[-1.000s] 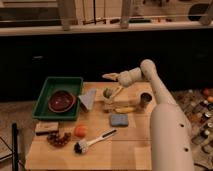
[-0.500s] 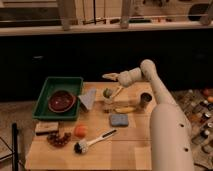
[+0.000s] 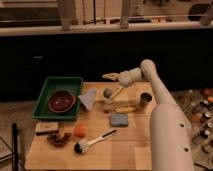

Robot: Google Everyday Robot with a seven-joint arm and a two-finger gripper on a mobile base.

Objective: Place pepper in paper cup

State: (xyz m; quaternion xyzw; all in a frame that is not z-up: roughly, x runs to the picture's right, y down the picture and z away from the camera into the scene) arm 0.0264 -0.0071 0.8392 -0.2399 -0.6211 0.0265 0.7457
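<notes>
The green pepper [image 3: 107, 92] sits at the mouth of a small cream paper cup [image 3: 108, 101] at the middle back of the wooden table [image 3: 140, 145]. How deep it sits in the cup I cannot tell. My gripper [image 3: 109, 86] reaches in from the right, right over the pepper and cup. Its two cream fingers are spread, one pointing left above the pepper [image 3: 108, 76], the other slanting down beside it [image 3: 117, 93]. The gripper holds nothing.
A shiny metal cup [image 3: 145, 100] stands to the right, with a long yellow item [image 3: 125, 109] and a blue sponge [image 3: 119, 120] in front. A pale triangular object [image 3: 89, 98] lies left of the cup. A green tray [image 3: 50, 86] holds a dark bowl [image 3: 61, 101]. An orange fruit [image 3: 80, 130], a brush [image 3: 95, 140] and dark berries [image 3: 59, 139] lie front left.
</notes>
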